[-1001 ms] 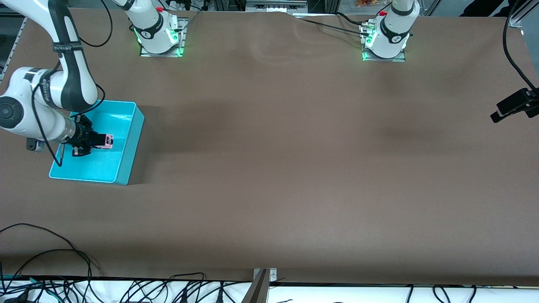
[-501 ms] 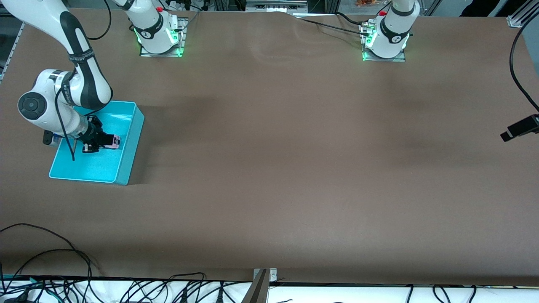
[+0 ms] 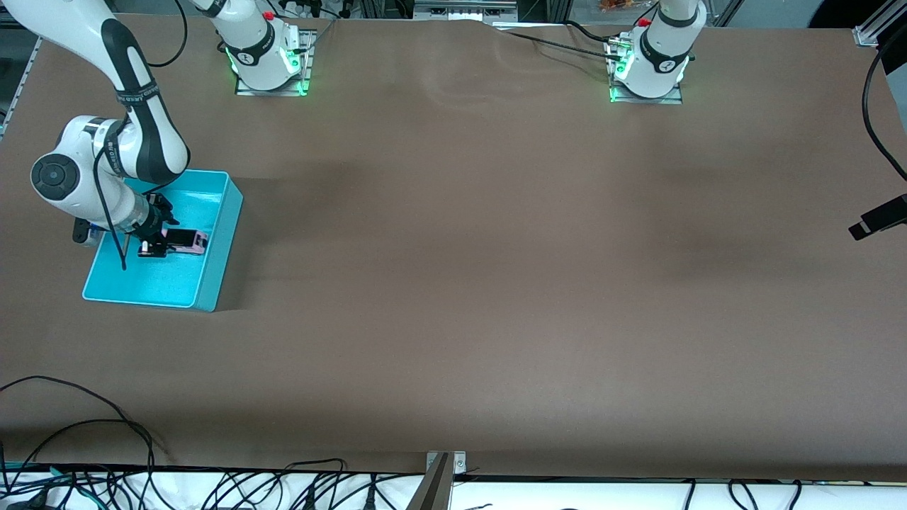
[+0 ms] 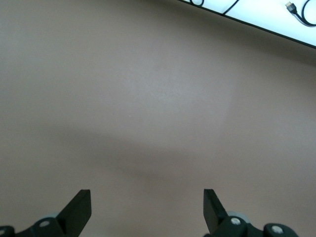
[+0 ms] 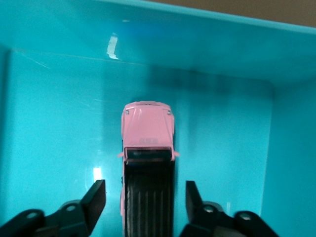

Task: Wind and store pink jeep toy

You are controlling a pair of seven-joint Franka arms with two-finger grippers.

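The pink jeep toy (image 3: 190, 242) lies on the floor of the cyan bin (image 3: 228, 205), its black roof up. In the right wrist view the jeep (image 5: 147, 133) points toward the bin's wall (image 5: 197, 44). My right gripper (image 3: 170, 244) is down in the bin and open. Its fingers stand on either side of the jeep's black rear with a gap on each side (image 5: 145, 195). My left gripper (image 4: 147, 207) is open and empty over bare brown table. Its hand shows at the left arm's end of the table (image 3: 877, 220).
The bin stands at the right arm's end of the table, with nothing else in it. The brown table (image 3: 468, 283) stretches from there to the left arm's end. Cables (image 3: 106, 482) lie along the edge nearest the front camera.
My right gripper has carried the jeep lower into the bin and has opened, so the jeep now rests on the bin floor. My left hand has drifted toward the table's end.
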